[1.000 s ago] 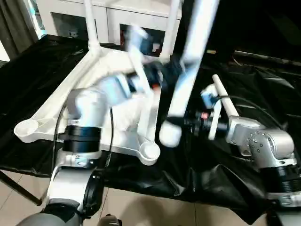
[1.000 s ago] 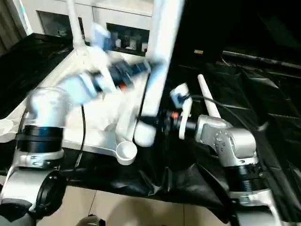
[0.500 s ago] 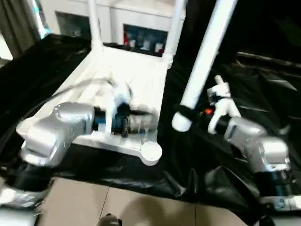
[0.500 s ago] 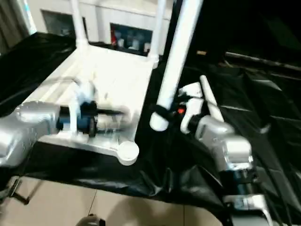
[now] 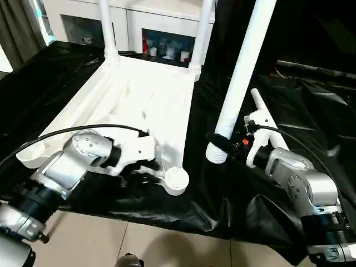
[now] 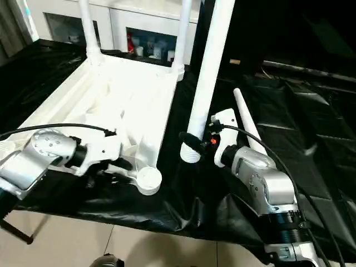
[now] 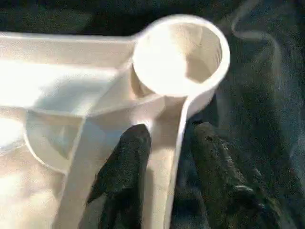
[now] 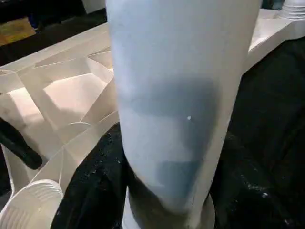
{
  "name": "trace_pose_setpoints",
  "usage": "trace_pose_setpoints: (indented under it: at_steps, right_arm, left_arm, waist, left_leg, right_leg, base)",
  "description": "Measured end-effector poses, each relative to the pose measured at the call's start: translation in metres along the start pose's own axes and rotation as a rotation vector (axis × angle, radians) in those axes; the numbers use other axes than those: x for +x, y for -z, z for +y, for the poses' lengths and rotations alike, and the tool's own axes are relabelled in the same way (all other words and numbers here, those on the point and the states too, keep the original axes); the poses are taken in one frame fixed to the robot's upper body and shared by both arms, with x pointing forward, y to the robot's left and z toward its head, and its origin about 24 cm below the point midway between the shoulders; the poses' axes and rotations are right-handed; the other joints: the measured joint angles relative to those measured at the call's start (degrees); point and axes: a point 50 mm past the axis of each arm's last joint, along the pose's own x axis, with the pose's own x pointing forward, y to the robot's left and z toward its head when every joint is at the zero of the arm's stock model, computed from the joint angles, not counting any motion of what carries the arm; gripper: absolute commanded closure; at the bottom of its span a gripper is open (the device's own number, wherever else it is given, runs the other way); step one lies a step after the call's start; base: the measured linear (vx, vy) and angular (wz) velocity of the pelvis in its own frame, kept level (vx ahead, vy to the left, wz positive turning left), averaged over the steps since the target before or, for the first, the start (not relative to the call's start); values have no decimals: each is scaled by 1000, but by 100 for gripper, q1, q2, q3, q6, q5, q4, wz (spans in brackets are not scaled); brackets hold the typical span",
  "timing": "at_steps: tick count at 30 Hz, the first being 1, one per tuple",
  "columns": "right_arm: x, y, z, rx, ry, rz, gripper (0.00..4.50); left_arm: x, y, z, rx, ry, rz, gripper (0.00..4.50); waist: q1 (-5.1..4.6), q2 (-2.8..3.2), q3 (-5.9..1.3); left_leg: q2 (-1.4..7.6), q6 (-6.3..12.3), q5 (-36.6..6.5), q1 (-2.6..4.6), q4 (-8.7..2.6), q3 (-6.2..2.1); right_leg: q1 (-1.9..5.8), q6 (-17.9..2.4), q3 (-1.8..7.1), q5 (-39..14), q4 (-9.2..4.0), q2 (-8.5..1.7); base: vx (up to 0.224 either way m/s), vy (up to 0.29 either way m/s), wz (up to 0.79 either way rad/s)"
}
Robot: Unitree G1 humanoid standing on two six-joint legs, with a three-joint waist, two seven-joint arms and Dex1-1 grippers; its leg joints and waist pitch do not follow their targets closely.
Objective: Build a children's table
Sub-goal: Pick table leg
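The white tabletop (image 5: 139,94) lies underside up on the black-draped work table. Two white legs (image 5: 105,28) (image 5: 203,30) stand in its far sockets. My left gripper (image 7: 167,138) is at the near right corner, beside the empty socket (image 5: 177,179). Its black fingers (image 7: 126,162) sit on either side of the tabletop's rim wall, closing on it. My right gripper (image 5: 218,142) is shut on a third leg (image 5: 242,72), which it holds nearly upright with its lower end (image 6: 190,154) just right of that corner. Another leg (image 5: 266,119) lies on the cloth behind the right wrist.
The near left socket (image 5: 29,153) is empty. A white cabinet (image 5: 161,25) stands close behind the table. The black cloth (image 5: 311,111) hangs over the front edge above a tiled floor (image 5: 167,245). A black cable (image 5: 67,133) loops over my left forearm.
My left arm has swung down from above the tabletop to its near right corner, and its fingers are closing onto the rim. The right gripper still holds its leg, now steeper.
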Motion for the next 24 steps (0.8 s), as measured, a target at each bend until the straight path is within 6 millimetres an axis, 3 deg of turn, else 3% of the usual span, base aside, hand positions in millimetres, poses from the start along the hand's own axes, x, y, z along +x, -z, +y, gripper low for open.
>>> trace_pose_setpoints:
  at_steps: [2,13,20,24]
  right_arm:
    - [-2,1,1,-4,-2,-1,260]
    - [-6,0,3,-26,-13,-3,260]
    - [-4,1,7,-30,-41,14,260]
    - [3,0,12,8,-59,20,260]
  left_arm:
    - [-1,5,0,-8,18,16,349]
    - [-7,12,2,8,53,43,432]
    - [-4,13,2,1,57,40,450]
    - [19,3,7,-112,-26,-19,450]
  waist:
    - [1,8,1]
    - [-35,17,-2]
    - [-200,15,-4]
    - [-207,16,-5]
  left_leg:
    - [0,0,0,1,0,0]
    - [0,0,0,15,0,1]
    - [0,-1,0,41,-2,2]
    - [-3,0,0,83,-1,2]
  right_leg:
    - [0,-1,0,1,1,0]
    - [3,-5,3,3,8,0]
    - [17,-6,5,3,11,0]
    - [58,-4,5,1,7,-3]
  base:
    - [0,0,0]
    - [0,0,0]
    - [0,0,0]
    - [0,0,0]
